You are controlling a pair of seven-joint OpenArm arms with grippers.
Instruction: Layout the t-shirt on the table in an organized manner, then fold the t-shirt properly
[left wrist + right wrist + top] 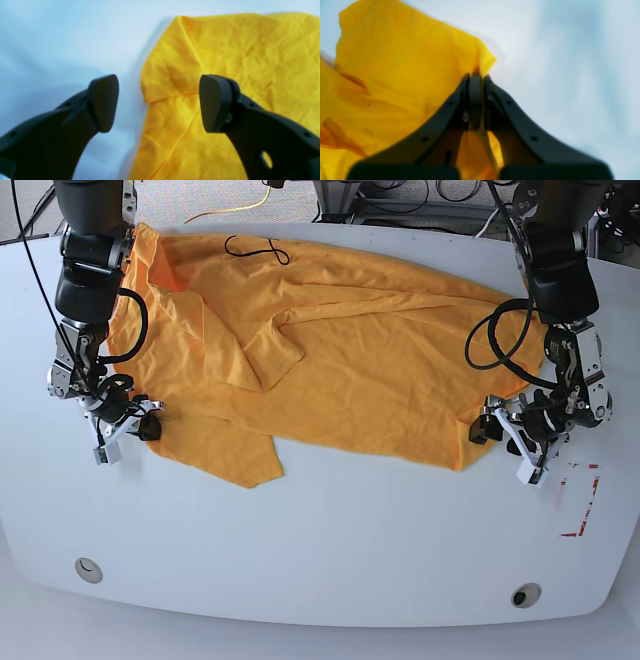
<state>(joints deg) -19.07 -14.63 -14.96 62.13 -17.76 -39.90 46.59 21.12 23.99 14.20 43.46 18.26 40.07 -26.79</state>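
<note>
The soft orange-yellow cotton t-shirt [340,370] is spread, still creased and partly doubled over, across the far half of the large white smooth bench [330,550]. It reaches from near the bench's left edge to near its right edge, and one flap hangs toward the near edge.

In the base view the right tool [476,80] is at the shirt's left margin. It is seen pressed fully together on a corner of the fabric, which is lifted off the bench in the right wrist view. The left tool [158,102] is at the shirt's right margin, spread wide and holding nothing. One finger [103,102] is over bare bench, and the other is over the cloth beside a folded sleeve hem.

Several risks are judged from this position:
- If the held corner is pulled outward while the opposite side is left free, the whole garment may be dragged across the bench rather than stretched flat.
- The central overlapping fold [275,345] may be tightened instead of opened.
- If the left tool is closed where it stands, only the folded sleeve layer might be caught, or nothing at all, because the cloth edge lies just inside one finger.
- The thin black cable loop [258,248] lying on the fabric near the bench's far edge could be snagged or carried along.
- The red tape outline [580,500] near the right edge is uncovered, well apart from the cloth.
</note>
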